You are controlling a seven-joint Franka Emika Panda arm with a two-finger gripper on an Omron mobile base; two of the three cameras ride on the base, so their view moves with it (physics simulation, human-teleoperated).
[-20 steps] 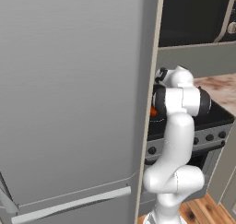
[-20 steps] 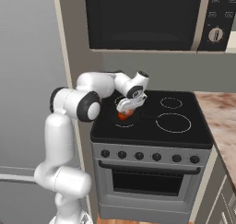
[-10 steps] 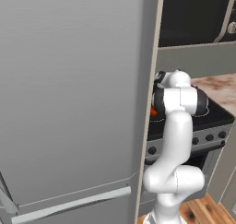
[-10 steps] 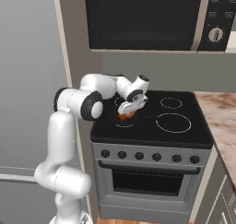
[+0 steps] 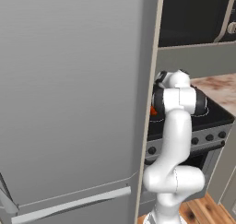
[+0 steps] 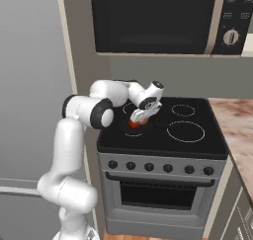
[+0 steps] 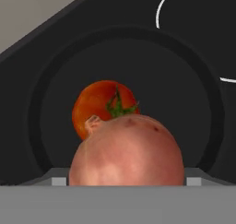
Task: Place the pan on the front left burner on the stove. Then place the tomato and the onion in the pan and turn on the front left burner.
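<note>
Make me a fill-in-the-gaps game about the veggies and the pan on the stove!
1. The tomato lies inside the black ____.
2. In the hand view, the onion sits between the robot's ____, closer to the camera than the tomato.
3. The pan sits on the black glass top of the ____.
4. The little leafy top on the tomato is ____ in colour.

Missing words: pan; jaws; stove; green

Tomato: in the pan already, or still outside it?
In. The hand view shows the tomato lying on the pan floor, inside its round rim, with the onion in front of it.
</note>
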